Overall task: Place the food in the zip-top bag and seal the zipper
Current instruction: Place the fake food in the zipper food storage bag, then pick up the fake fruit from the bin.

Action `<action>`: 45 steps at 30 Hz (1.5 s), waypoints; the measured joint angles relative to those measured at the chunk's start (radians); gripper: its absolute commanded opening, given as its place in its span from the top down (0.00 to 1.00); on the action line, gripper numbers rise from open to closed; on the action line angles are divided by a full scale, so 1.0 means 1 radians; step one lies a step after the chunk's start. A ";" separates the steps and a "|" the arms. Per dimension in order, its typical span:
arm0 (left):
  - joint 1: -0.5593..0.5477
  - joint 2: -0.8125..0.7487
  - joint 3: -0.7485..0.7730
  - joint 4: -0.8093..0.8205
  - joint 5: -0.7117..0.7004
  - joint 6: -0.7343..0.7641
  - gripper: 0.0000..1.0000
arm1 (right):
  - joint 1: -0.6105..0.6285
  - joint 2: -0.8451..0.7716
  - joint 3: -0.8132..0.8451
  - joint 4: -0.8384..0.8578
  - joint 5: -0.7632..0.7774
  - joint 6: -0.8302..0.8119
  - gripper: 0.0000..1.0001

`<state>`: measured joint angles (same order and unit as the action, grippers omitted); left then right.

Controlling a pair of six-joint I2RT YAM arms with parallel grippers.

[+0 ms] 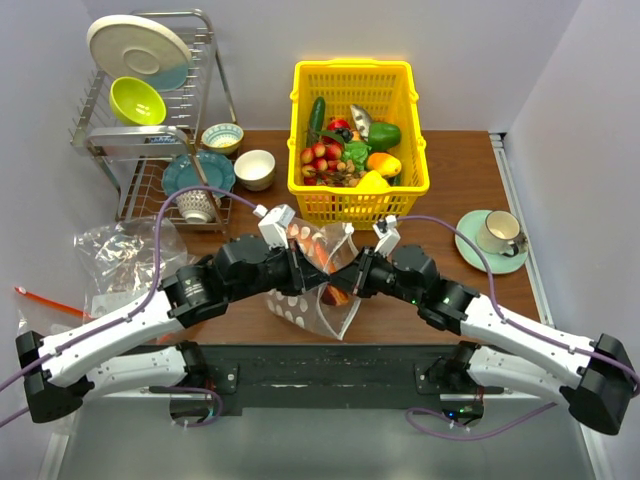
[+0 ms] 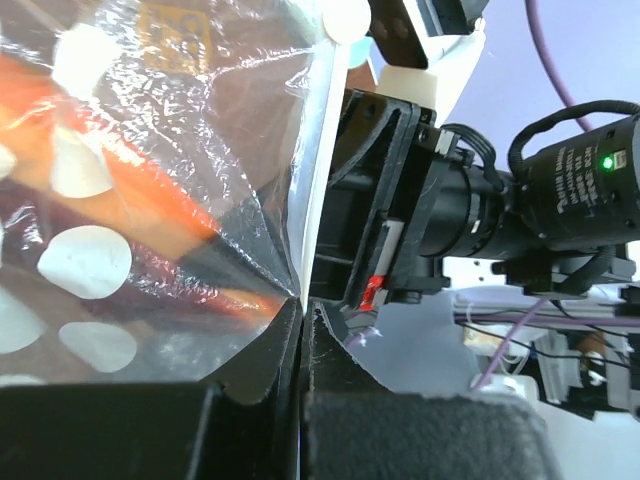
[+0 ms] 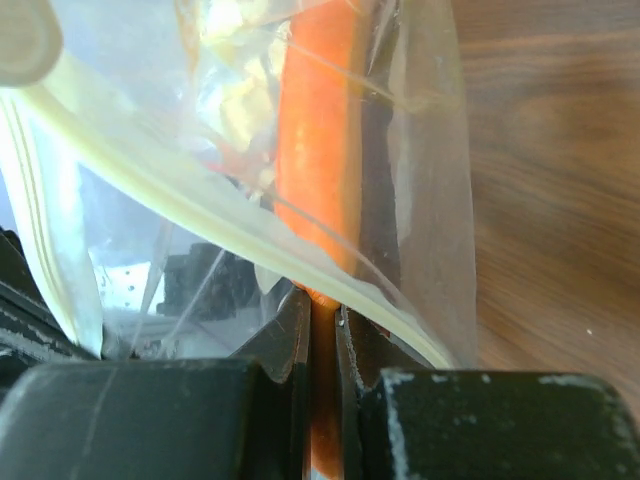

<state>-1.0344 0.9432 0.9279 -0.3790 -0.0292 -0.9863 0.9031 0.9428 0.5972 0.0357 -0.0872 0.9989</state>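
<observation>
The zip-top bag (image 1: 312, 305), clear with whitish dots, hangs between both grippers just above the table's near edge. My left gripper (image 1: 303, 268) (image 2: 303, 305) is shut on the bag's mouth edge, where the whitish zipper (image 2: 318, 150) runs up from its tips. A long orange piece of food, carrot-like (image 3: 318, 130), shows through the film (image 2: 150, 205). My right gripper (image 1: 350, 283) (image 3: 322, 310) is shut on the bag's film, with the zipper (image 3: 200, 200) crossing just above the fingertips. The bag's mouth gapes between the two grips.
A yellow basket (image 1: 350, 68) with more toy food stands at the back centre. At the back left is a dish rack (image 1: 150, 130) with bowls, and a cup on a saucer (image 1: 497, 232) sits at the right. Spare clear bags (image 1: 120, 255) lie at the left.
</observation>
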 measured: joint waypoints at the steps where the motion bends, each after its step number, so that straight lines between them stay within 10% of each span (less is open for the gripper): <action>1: 0.000 0.000 0.000 0.003 0.006 -0.004 1.00 | 0.010 0.000 0.000 0.009 0.008 -0.002 1.00; 5: 0.000 0.013 0.000 0.026 0.042 -0.026 1.00 | 0.048 0.016 0.000 0.031 0.032 -0.013 0.98; 10: 0.000 0.024 0.000 0.026 0.055 -0.027 1.00 | 0.069 0.051 0.000 0.027 0.042 -0.029 0.53; 30: 0.000 -0.055 0.193 -0.451 -0.340 0.037 1.00 | 0.072 -0.137 0.307 -0.407 0.176 -0.218 0.57; 45: 0.000 -0.042 0.212 -0.560 -0.416 0.090 1.00 | 0.024 0.251 0.919 -0.734 0.491 -0.497 0.58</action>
<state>-1.0348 0.9016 1.1404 -0.9386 -0.4454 -0.8967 0.9272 1.1942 1.5162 -0.6987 0.4042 0.5014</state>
